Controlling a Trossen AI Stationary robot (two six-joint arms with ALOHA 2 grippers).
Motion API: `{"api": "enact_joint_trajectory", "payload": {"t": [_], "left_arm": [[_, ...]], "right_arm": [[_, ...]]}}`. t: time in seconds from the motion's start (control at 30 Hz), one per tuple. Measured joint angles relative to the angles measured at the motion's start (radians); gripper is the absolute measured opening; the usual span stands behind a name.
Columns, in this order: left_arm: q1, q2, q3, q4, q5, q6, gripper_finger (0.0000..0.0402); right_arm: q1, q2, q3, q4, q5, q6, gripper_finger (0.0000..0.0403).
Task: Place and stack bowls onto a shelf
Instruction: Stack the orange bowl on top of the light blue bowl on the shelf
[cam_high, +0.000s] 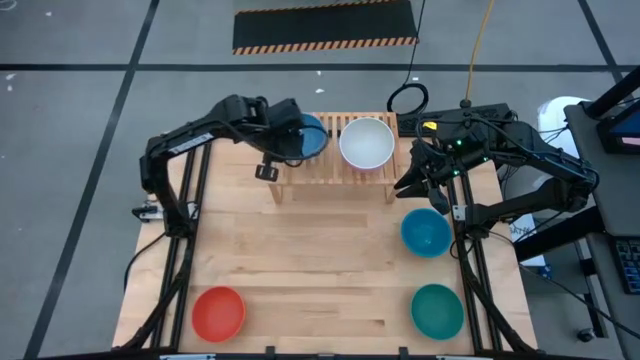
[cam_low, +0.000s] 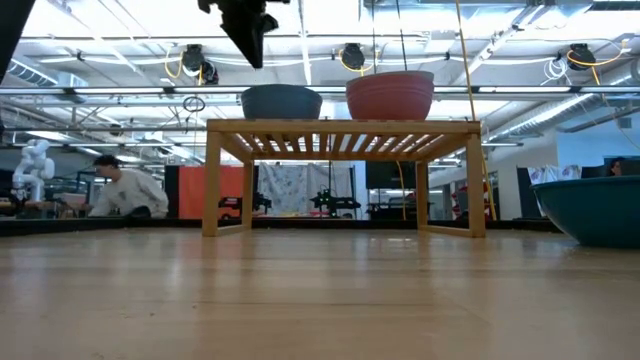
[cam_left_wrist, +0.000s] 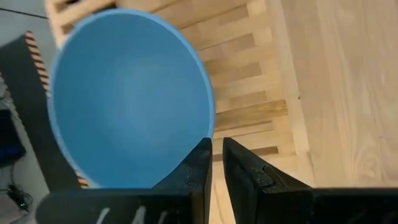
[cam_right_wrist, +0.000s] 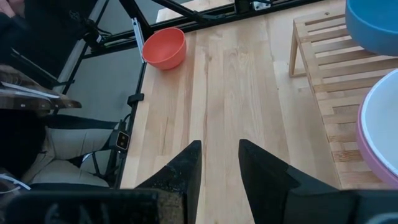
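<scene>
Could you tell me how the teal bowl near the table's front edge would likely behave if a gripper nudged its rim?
The teal bowl looks like thin plastic, so probably light and stiff. On the smooth table it would likely slide; a rim push might tip it.

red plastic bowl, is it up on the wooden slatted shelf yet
No, the small round red plastic bowl sits on the flat tabletop at its near left corner, apart from the low light-wood slatted shelf.

The left arm is stretched toward the far side, its left gripper (cam_left_wrist: 214, 163) held with fingers slightly parted and nothing between them. The right arm is bent inward, the right gripper (cam_right_wrist: 219, 167) kept open and empty.
</scene>
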Motion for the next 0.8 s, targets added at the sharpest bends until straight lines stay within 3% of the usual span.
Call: {"api": "enact_joint_trajectory", "payload": {"t": [0.33, 0.57, 0.8], "left_arm": [[-0.029, -0.178, 0.000, -0.009, 0.001, -0.143, 0.0047], [-0.070, -0.301, 0.001, -0.088, 0.150, -0.298, 0.0047], [-0.184, -0.380, -0.006, -0.084, 0.159, -0.412, 0.0047]], "right_arm": [[0.000, 0.000, 0.000, 0.001, 0.000, 0.000, 0.0102], [0.000, 0.000, 0.000, 0.000, 0.000, 0.000, 0.0102], [0.000, -0.002, 0.000, 0.000, 0.000, 0.000, 0.0094]]}}
